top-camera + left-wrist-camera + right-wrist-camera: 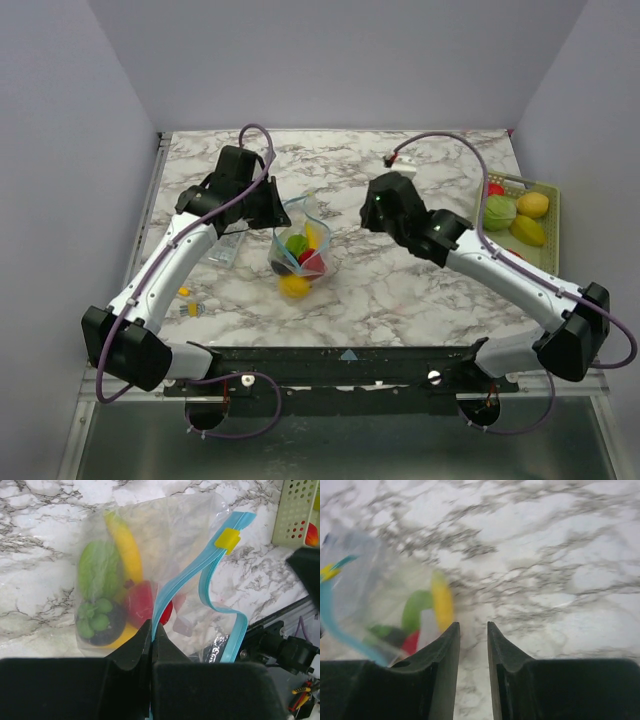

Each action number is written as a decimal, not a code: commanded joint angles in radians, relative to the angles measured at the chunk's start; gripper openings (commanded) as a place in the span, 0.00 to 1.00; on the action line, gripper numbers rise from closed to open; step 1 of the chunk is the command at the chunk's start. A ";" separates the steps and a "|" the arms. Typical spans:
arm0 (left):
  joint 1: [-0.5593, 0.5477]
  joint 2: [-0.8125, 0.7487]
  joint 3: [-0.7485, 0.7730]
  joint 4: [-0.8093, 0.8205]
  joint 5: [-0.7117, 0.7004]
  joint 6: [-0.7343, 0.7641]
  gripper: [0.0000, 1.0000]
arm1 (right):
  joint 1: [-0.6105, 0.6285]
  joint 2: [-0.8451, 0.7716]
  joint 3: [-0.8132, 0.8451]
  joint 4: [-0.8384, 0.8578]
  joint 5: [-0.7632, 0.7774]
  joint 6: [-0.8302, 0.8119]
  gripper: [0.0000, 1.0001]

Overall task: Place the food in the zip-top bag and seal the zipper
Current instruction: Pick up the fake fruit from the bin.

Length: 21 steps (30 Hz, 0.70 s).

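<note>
The zip-top bag [300,240] stands at the table's middle, holding several toy foods: a green one [100,567], a yellow banana [125,545] and a red one [140,600]. Its teal zipper [177,577] is parted along most of its length, and a yellow slider [227,538] sits near the far end. My left gripper [152,627] is shut on the zipper strip at the left side of the bag's mouth; it also shows in the top view [280,215]. My right gripper [473,625] is open and empty, just right of the bag [365,580], and it shows in the top view [368,212].
A yellow-green mesh basket [552,200] at the right edge holds green, yellow and red toys. A flat clear packet [228,248] lies left of the bag. Small yellow bits [188,300] lie near the left arm. A cable runs to the camera on my right arm.
</note>
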<state>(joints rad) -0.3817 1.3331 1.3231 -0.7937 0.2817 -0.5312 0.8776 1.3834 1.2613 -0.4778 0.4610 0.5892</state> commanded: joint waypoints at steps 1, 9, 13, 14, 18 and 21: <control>0.003 0.007 -0.018 0.035 0.085 0.012 0.00 | -0.215 -0.080 -0.058 -0.063 0.036 0.043 0.34; 0.003 -0.002 -0.040 0.038 0.117 0.028 0.00 | -0.631 -0.079 -0.139 -0.120 0.057 0.145 0.50; 0.003 -0.003 -0.060 0.050 0.138 0.022 0.00 | -0.745 0.006 -0.111 -0.261 0.162 0.329 0.50; 0.003 -0.003 -0.062 0.051 0.144 0.022 0.00 | -0.771 0.022 -0.103 -0.310 0.190 0.386 0.50; 0.003 -0.005 -0.071 0.052 0.158 0.017 0.00 | -0.869 0.058 -0.110 -0.456 0.265 0.668 0.71; 0.003 -0.011 -0.071 0.050 0.167 0.012 0.00 | -0.964 0.054 -0.130 -0.477 0.305 0.775 0.79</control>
<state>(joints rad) -0.3813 1.3418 1.2602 -0.7563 0.4049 -0.5201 0.0063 1.4464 1.1423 -0.8246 0.6334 1.1065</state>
